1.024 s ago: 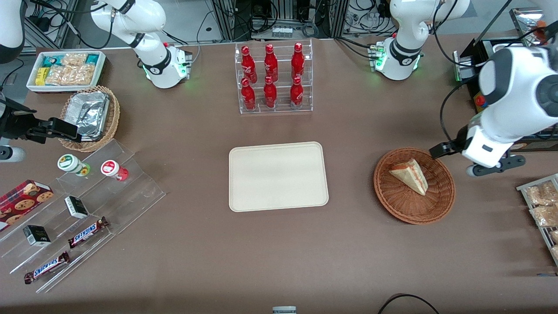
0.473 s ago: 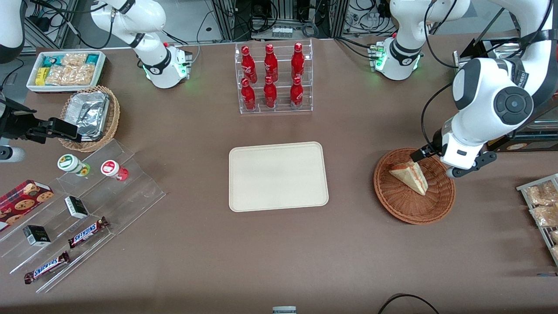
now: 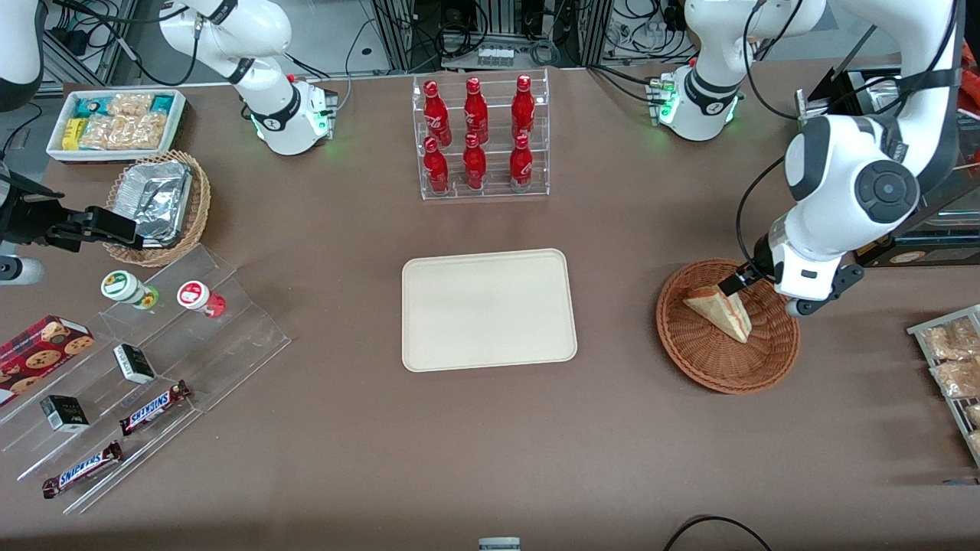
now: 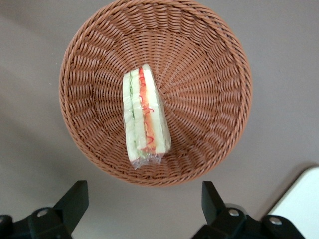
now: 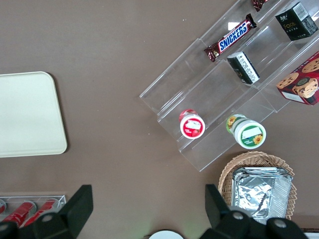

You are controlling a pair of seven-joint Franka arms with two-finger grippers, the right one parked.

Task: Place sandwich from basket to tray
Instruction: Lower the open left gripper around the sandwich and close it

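The sandwich (image 3: 720, 308) (image 4: 144, 117), a plastic-wrapped white wedge with red and green filling, lies in the reddish-brown wicker basket (image 3: 693, 356) (image 4: 234, 94) toward the working arm's end of the table. My left gripper (image 3: 762, 297) (image 4: 143, 199) hovers open over the basket's rim farther from the front camera, well above the sandwich, with nothing between its black fingers (image 4: 75, 199). The cream tray (image 3: 488, 308) (image 4: 301, 201) lies flat at the table's middle, beside the basket.
A clear rack of red bottles (image 3: 478, 138) stands farther from the front camera than the tray. Toward the parked arm's end are a white snack bin (image 3: 115, 122), a tan basket with a foil container (image 3: 157, 200) and acrylic shelves of snacks (image 3: 145, 383). Snack packets (image 3: 953, 360) lie at the working arm's end.
My left gripper has swung in from the working arm's end and come over the basket's rim near the sandwich, still open. The sandwich has not moved.
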